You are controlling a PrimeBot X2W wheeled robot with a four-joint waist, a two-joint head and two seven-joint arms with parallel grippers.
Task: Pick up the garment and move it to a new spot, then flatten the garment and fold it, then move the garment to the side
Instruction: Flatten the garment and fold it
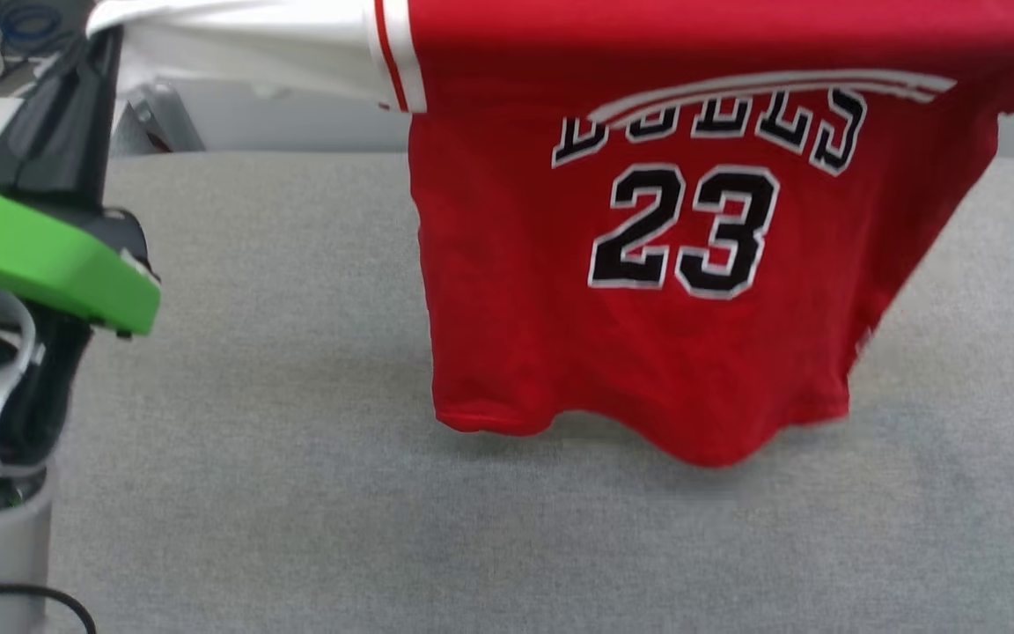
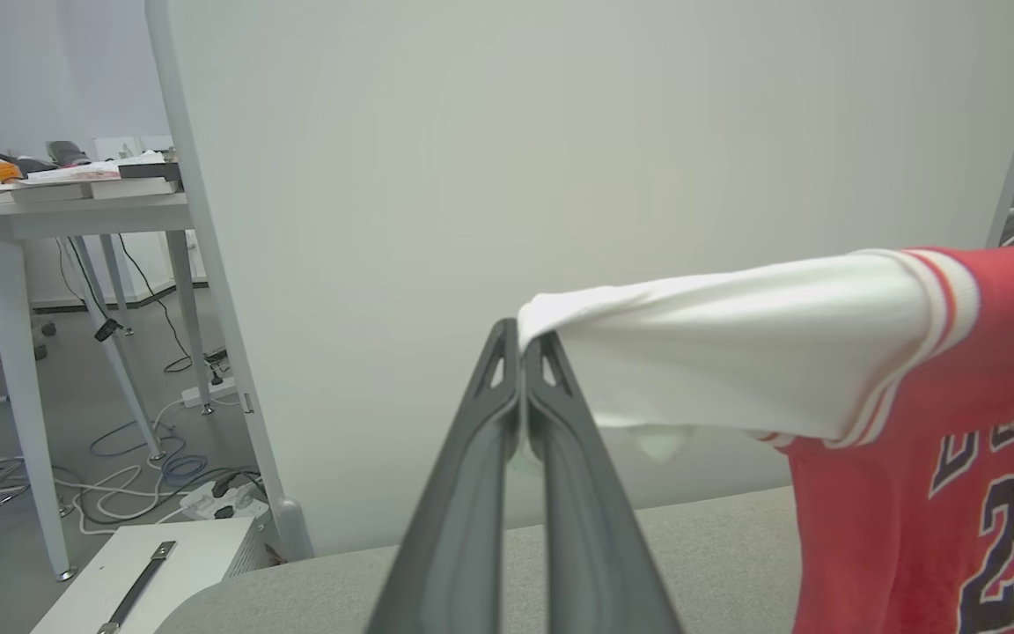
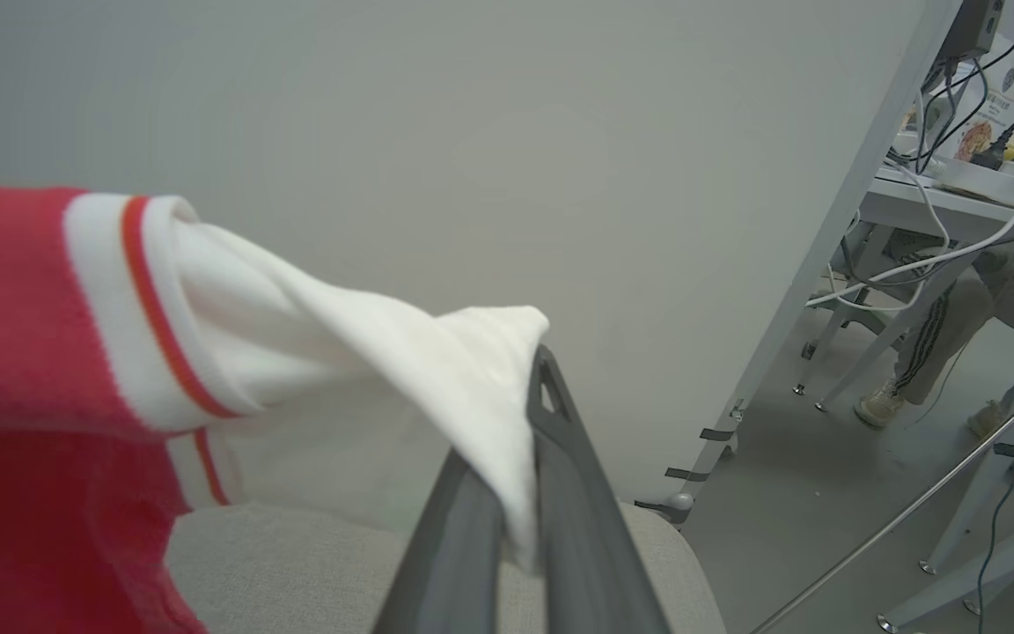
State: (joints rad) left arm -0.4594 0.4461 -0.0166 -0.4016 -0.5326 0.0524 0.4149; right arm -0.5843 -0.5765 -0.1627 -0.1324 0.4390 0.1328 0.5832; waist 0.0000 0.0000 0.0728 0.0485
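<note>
The garment [image 1: 648, 335], a red jersey with a black "23" print, hangs spread out facing me above the grey table [image 1: 296, 458]. Its lower hem hangs close to the table top; I cannot tell whether it touches. My left gripper [image 2: 521, 339] is shut on the end of one white sleeve [image 2: 736, 352], which is stretched out sideways. In the head view the left gripper [image 1: 102, 40] rises dark at the top left to that sleeve. My right gripper [image 3: 529, 387] is shut on the other white sleeve [image 3: 437, 370], whose cloth is bunched between the fingers.
A pale partition panel [image 2: 560, 132] stands just behind the table. My left arm's green cover [image 1: 49, 255] is at the left edge. Beyond the panel are a cluttered desk [image 2: 76, 198], floor cables [image 2: 146, 458], and a seated person's legs [image 3: 956, 352].
</note>
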